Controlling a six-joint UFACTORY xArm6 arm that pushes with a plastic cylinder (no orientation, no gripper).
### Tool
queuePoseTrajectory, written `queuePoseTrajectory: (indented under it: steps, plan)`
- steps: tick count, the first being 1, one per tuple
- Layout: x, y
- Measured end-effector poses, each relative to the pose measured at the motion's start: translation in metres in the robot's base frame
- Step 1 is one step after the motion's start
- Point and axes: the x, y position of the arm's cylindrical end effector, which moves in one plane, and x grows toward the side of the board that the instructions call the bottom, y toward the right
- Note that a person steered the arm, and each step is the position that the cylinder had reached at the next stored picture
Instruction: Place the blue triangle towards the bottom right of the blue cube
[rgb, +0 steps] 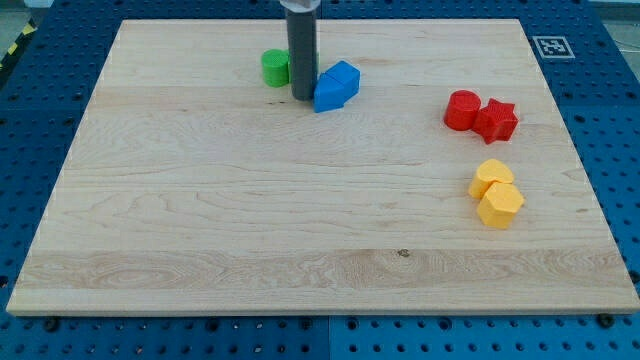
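Observation:
Two blue blocks sit touching each other near the view's top centre. The one at the upper right looks like the blue cube (345, 77). The one at the lower left looks like the blue triangle (327, 96). My tip (303, 97) rests on the board right against the left side of the blue triangle. It stands between that block and a green cylinder (275, 67) to the upper left. The rod hides part of the gap between the green and blue blocks.
A red cylinder (462, 109) and a red star (496, 120) touch each other at the view's right. Two yellow blocks (490, 177) (500, 205) sit together below them. The wooden board (200, 220) lies on a blue perforated table.

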Motion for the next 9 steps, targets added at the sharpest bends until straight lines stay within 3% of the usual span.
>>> queuePoseTrajectory:
  steps: [1, 5, 7, 9]
  plan:
    - [0.028, 0.019]
    - [0.050, 0.028]
    - [0.050, 0.094]
    - [0.057, 0.114]
